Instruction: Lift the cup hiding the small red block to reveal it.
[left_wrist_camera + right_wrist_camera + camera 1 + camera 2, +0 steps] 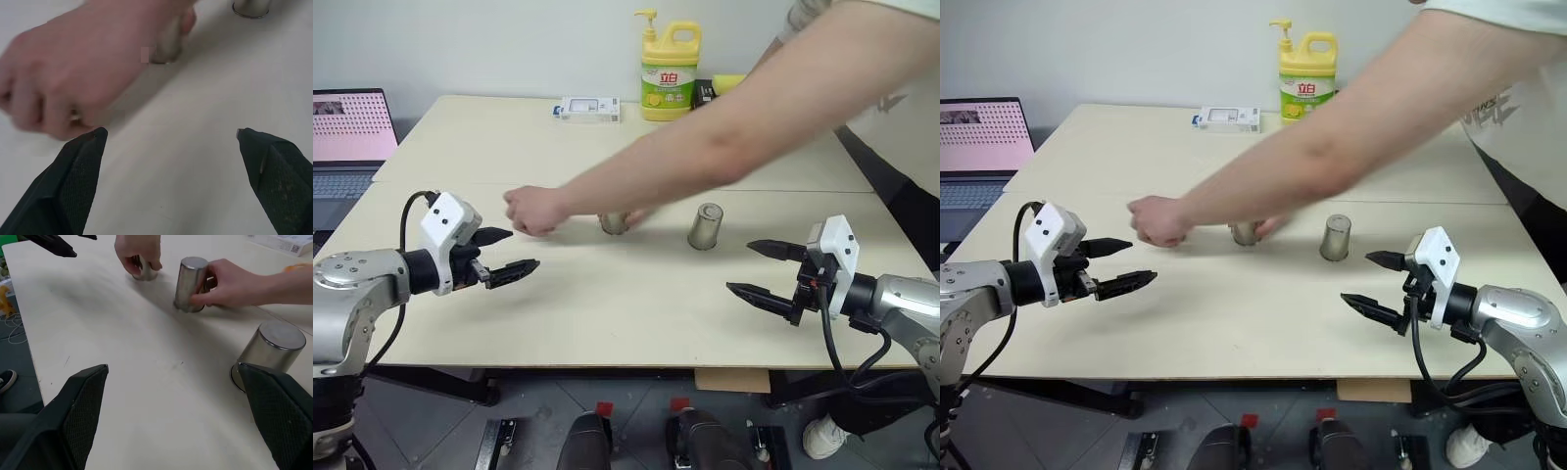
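Observation:
Three steel cups stand upside down in a row on the pale table (636, 304). A person's hand (534, 210) covers the left cup (145, 272), and another hand (230, 284) grips the middle cup (614, 223). The right cup (706, 226) stands free. The small red block is hidden. My left gripper (524, 250) hangs open just in front of the person's left-side hand, with nothing between its fingers. At the table's front right my right gripper (739, 266) is open and empty, a little short of the right cup (271, 352).
The person's arm (734, 137) reaches across the table from the back right. A yellow dish-soap bottle (670, 69) and a white box (589, 108) stand at the far edge. An open laptop (347, 137) sits on the left.

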Available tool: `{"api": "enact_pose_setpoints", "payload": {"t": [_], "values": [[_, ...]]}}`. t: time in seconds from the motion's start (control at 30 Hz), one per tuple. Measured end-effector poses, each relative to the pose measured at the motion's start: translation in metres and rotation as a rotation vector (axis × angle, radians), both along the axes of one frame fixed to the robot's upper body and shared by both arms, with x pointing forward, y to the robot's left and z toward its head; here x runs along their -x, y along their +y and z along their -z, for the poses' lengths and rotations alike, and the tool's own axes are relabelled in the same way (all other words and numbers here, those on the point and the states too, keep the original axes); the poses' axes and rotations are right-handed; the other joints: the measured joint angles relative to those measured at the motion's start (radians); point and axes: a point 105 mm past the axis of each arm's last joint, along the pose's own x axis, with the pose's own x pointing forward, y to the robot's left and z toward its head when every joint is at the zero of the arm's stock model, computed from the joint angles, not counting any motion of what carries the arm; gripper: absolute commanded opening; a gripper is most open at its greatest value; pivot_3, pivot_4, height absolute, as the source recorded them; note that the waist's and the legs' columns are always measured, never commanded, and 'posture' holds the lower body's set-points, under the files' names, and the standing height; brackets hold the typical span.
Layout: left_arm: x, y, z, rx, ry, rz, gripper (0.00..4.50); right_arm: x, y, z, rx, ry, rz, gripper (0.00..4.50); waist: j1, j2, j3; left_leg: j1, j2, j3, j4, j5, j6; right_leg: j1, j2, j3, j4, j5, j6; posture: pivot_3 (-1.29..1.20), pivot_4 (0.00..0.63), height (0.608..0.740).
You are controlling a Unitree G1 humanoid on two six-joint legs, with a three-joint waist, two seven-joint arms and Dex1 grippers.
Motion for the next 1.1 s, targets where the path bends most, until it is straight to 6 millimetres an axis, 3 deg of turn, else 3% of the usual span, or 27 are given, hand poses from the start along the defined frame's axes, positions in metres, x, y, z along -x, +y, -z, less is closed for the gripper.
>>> {"api": "enact_pose_setpoints", "payload": {"t": [0.27, 0.47, 0.6, 0.87, 1.1], "values": [[0.000, -0.003, 0.002, 0.000, 0.010, 0.013, 4.49, -0.004, 0.008, -0.005, -0.025, -0.016, -0.007, 4.50, 0.000, 0.000, 0.000, 0.000, 0.000, 0.000, 0.000, 0.000, 0.000, 0.000, 0.000, 0.000, 0.000, 0.000, 0.000, 0.00, 0.150, 0.740], [0.000, -0.009, 0.000, 0.020, 0.001, 0.049, 4.49, -0.009, 0.033, -0.024, -0.090, -0.047, -0.069, 4.50, -0.002, 0.000, 0.000, 0.000, 0.000, 0.000, 0.000, 0.000, 0.000, 0.000, 0.000, 0.000, 0.000, 0.000, 0.000, 0.00, 0.150, 0.740], [-0.001, -0.012, -0.003, 0.019, -0.007, 0.070, 4.49, -0.017, 0.067, -0.035, -0.116, -0.075, -0.145, 4.50, -0.004, 0.000, 0.000, 0.000, 0.000, 0.000, 0.000, 0.000, 0.000, -0.001, 0.001, 0.000, 0.000, 0.000, 0.000, 0.00, 0.150, 0.740], [-0.002, -0.008, -0.004, 0.011, 0.008, 0.076, 4.49, -0.077, 0.125, -0.039, -0.032, -0.067, -0.053, 4.50, -0.005, 0.000, 0.000, -0.003, 0.000, 0.001, 0.000, 0.000, 0.000, -0.004, 0.002, 0.000, 0.001, 0.000, -0.001, 0.00, 0.150, 0.740], [0.001, -0.008, -0.004, 0.028, 0.026, 0.099, 4.49, -0.129, 0.163, -0.027, 0.019, -0.012, 0.021, 4.50, -0.005, 0.000, 0.000, -0.008, 0.000, 0.001, 0.000, 0.000, 0.000, -0.009, 0.002, 0.000, 0.001, 0.003, -0.006, 0.00, 0.150, 0.740]]}}
